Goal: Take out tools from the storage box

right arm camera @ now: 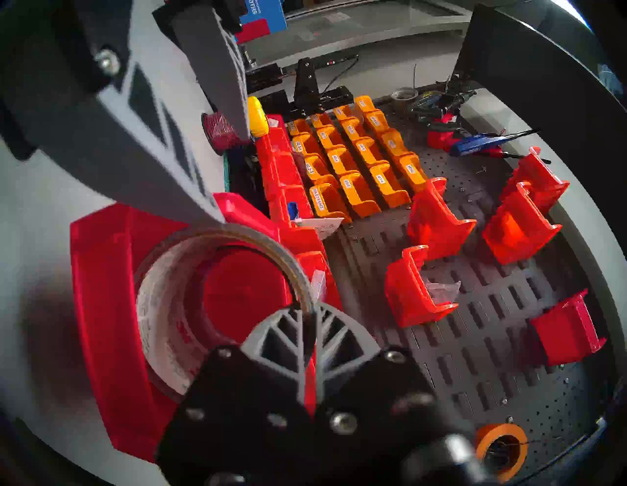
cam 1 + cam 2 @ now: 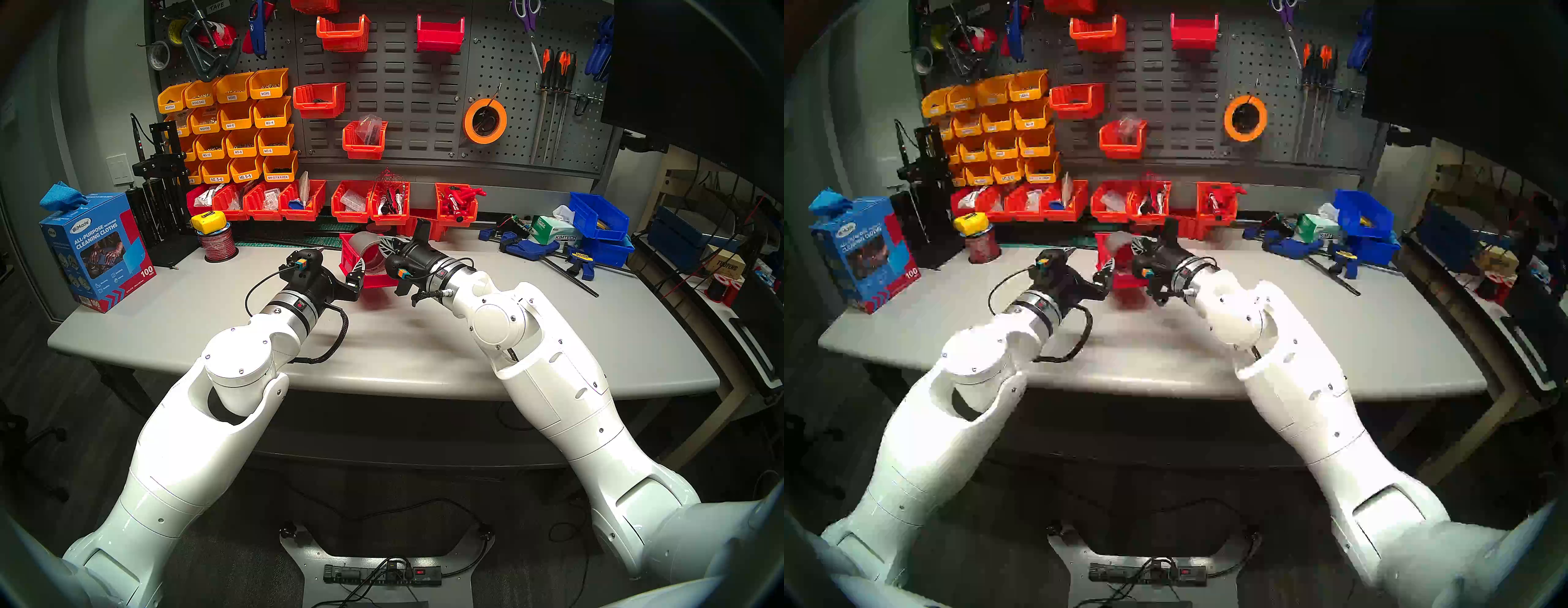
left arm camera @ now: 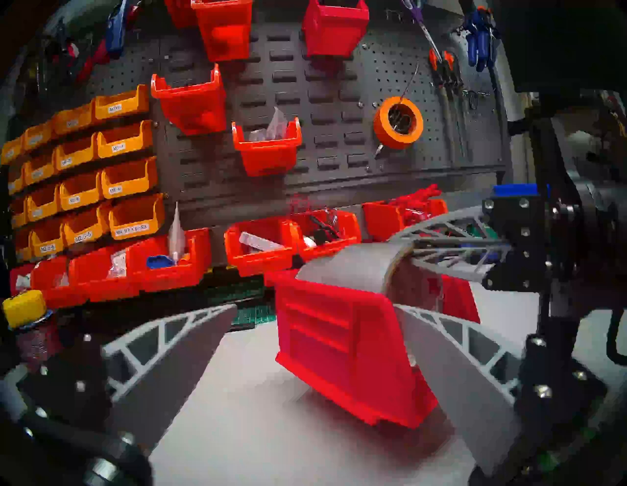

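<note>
The red storage box is held up off the table and looks tipped, with a shadow under its base. A silver-grey tape roll with a white core stands up out of it. My right gripper is shut on the roll's top rim. My left gripper is open and straddles the box's left wall. One of its fingers lies against the box front by the roll. The other finger is outside the box.
Orange-red parts bins line the table's back edge, with yellow bins above. An orange tape roll hangs on the pegboard. A wire spool and cloth box stand left. Blue clamps and bins lie right.
</note>
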`<state>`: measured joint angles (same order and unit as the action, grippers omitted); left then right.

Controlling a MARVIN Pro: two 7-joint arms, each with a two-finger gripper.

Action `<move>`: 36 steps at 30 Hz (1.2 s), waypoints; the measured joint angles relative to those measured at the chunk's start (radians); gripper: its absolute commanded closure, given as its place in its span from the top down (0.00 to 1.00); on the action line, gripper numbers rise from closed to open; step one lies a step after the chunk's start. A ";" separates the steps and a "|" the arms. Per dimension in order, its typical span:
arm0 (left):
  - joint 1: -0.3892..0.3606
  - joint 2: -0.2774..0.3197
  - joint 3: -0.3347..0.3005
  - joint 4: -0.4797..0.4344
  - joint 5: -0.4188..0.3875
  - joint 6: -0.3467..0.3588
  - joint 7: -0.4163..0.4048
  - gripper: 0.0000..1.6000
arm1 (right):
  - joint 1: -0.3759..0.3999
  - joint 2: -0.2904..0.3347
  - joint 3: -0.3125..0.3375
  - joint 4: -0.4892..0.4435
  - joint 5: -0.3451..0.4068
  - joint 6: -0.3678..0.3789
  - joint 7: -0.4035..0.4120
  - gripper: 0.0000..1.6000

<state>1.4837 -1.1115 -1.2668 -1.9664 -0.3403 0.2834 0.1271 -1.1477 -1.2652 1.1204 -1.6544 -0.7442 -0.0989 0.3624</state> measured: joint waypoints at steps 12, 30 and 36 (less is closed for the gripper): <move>-0.023 -0.045 0.007 0.010 -0.048 0.138 0.034 0.29 | 0.009 -0.005 0.006 0.002 0.006 -0.016 0.000 0.00; -0.027 -0.078 0.023 0.023 -0.051 0.127 0.058 0.00 | 0.011 -0.011 0.013 0.001 0.007 -0.029 0.008 0.00; -0.027 -0.084 0.024 0.025 -0.051 0.131 0.061 0.00 | 0.015 -0.012 0.019 0.000 0.019 -0.036 0.022 0.00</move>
<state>1.4569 -1.1954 -1.2433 -1.9409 -0.3916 0.4139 0.1879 -1.1324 -1.2768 1.1398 -1.6540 -0.7253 -0.1352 0.3845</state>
